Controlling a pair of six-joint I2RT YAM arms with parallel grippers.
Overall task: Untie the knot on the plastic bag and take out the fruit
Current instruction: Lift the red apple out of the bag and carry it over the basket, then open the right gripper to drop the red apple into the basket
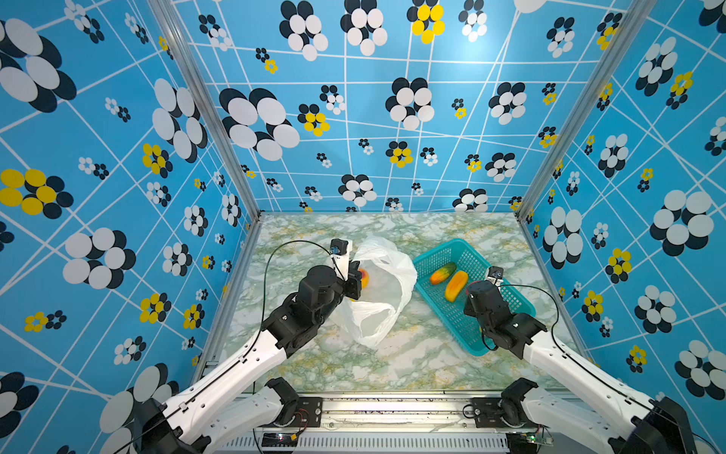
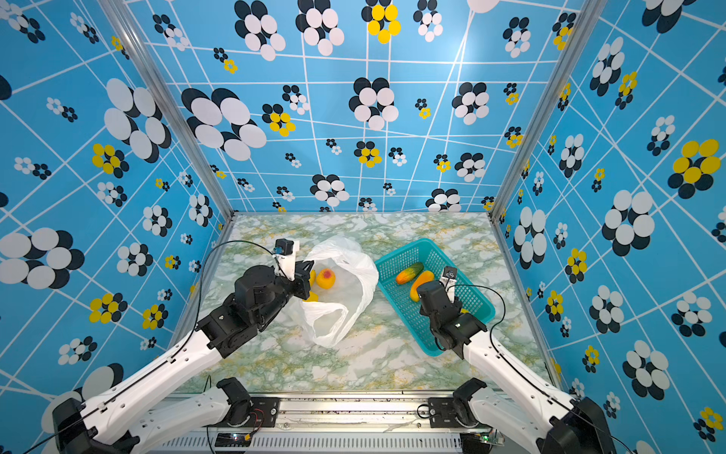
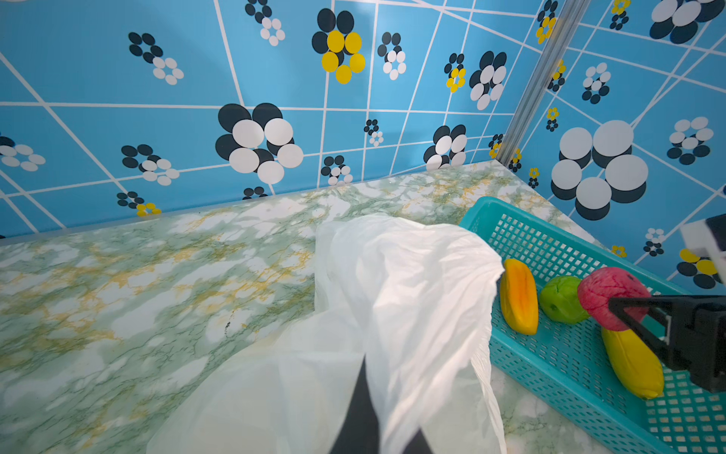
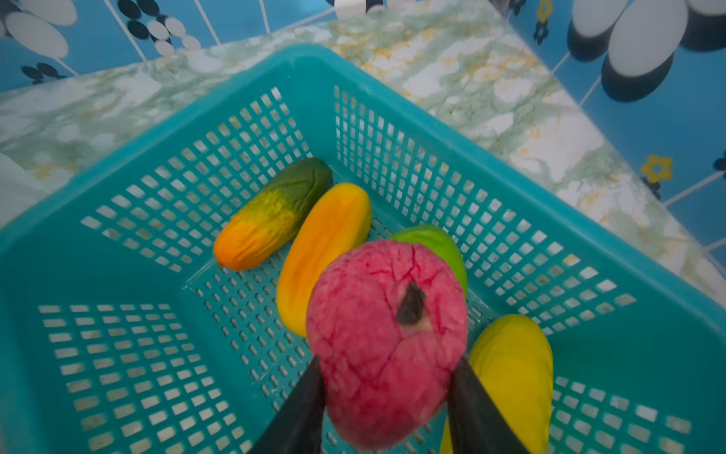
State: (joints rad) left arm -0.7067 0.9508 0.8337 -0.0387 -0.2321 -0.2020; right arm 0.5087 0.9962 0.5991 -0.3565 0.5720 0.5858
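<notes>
The white plastic bag (image 1: pixel 379 293) lies open and slumped mid-table, and no knot is in view. My left gripper (image 3: pixel 387 397) is shut on a fold of the bag's rim at its left side, holding it up. An orange-yellow fruit (image 2: pixel 325 278) with a red patch sits inside the bag mouth. My right gripper (image 4: pixel 387 393) is shut on a pinkish-red fruit (image 4: pixel 387 342) and holds it well above the teal basket's floor. Under the arm, the right gripper is hidden in both top views.
The teal mesh basket (image 1: pixel 444 251) stands right of the bag, almost touching it. It holds an orange-green oblong fruit (image 4: pixel 275 212), an orange-yellow oblong fruit (image 4: pixel 322 251), a round green fruit (image 4: pixel 436 243) and a yellow fruit (image 4: pixel 514 365). A bag handle loop (image 1: pixel 373 322) lies toward the front.
</notes>
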